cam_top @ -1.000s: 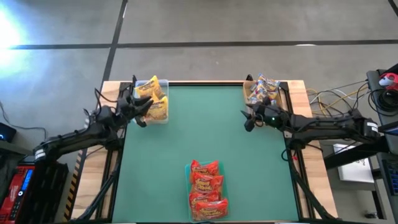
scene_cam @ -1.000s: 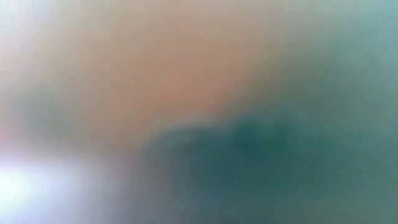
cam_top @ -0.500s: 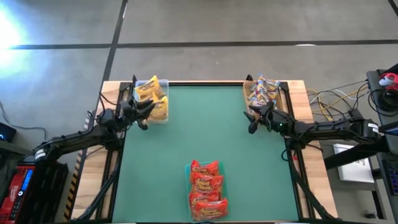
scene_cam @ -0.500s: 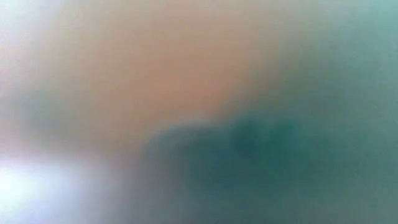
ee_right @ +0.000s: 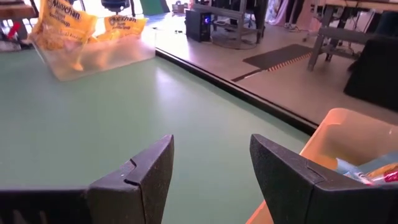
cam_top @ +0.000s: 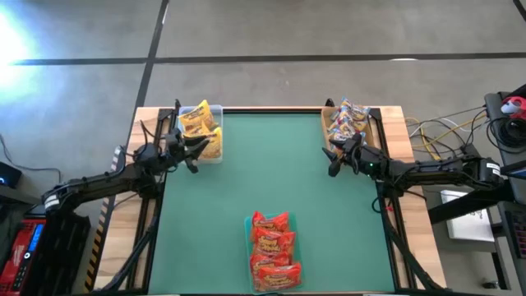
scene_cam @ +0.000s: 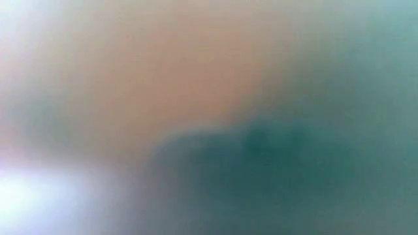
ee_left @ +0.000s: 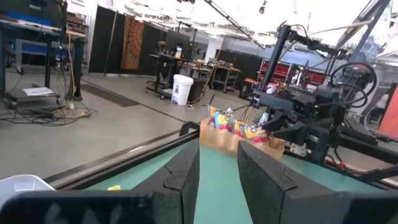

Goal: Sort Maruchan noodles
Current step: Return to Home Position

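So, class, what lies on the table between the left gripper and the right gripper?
Nothing: the high view shows only bare green mat between the left gripper, near the yellow noodles, and the right gripper, near the pale-labelled noodles.

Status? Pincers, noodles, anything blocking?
Left pincer open, empty, by clear bin. Right pincer open, empty, by brown tray. Yellow packs in bin, pink-label packs in tray, red packs at near edge. No loose pack on mat.

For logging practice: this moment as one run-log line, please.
left gripper open, by clear bin | right gripper open, by brown tray | noodle packets binned
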You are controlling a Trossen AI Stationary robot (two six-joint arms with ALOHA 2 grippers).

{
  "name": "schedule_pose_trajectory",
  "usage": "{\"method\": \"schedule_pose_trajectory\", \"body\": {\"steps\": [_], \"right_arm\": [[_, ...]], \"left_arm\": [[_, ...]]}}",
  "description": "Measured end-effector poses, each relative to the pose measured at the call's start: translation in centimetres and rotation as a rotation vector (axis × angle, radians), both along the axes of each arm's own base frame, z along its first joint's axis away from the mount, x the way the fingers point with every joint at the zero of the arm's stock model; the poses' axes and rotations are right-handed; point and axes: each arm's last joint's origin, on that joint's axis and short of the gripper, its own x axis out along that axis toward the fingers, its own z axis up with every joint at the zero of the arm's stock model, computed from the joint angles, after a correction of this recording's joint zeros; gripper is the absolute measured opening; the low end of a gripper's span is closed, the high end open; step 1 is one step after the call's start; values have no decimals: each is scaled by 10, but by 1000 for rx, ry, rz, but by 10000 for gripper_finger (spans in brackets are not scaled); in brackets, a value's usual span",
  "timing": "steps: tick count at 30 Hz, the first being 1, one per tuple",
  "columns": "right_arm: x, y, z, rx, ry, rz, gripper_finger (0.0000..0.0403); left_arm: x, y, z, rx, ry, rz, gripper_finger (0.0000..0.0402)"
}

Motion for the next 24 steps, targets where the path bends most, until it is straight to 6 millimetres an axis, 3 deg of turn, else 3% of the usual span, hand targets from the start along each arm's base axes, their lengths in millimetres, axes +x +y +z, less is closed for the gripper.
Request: {"method": "schedule_pose_trajectory", "body": {"steps": [24], "right_arm": [[-1, 0, 1, -47, 25, 12, 203]], "left_arm": [[3, 1, -3, -17, 43, 2, 91]]}}
